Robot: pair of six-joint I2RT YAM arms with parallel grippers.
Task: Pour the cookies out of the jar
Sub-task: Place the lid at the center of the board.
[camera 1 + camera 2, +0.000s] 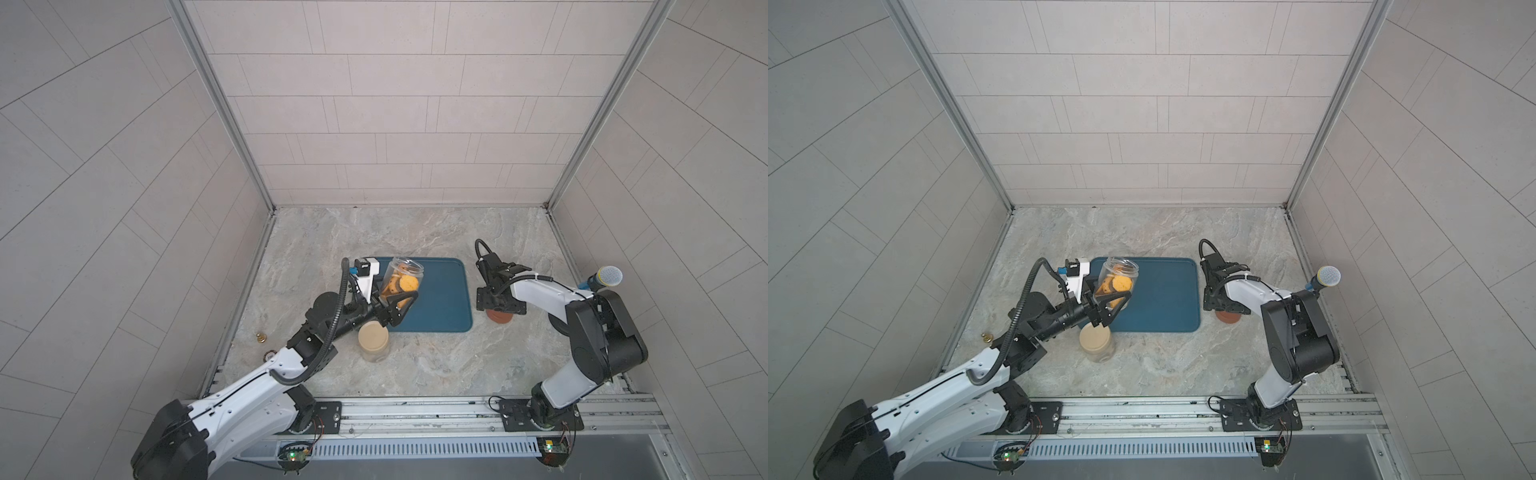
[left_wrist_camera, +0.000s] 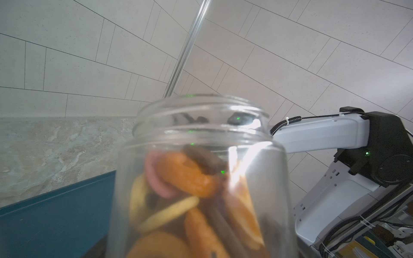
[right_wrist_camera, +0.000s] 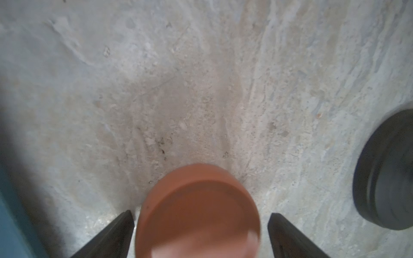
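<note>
Jar [image 1: 402, 277], lidless, is clamped in the left pincer [image 1: 395, 306] at the blue tray [image 1: 446, 303] edge, mouth up beyond its tips. Cookies [image 1: 400, 285] sit inside, between the jaws; pouring is judged unstarted, needing a wrist roll, mouth down over tray.

Left end effector [image 1: 400, 308] raised mid-air, jaws clamped; right end effector [image 3: 201, 223] low, pointed downward, jaws apart.

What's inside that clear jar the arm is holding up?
Round cookies: mostly orange, some yellow, one pink, some brown. The left gripper covers the base of the clear jar, so they cannot be counted.
</note>
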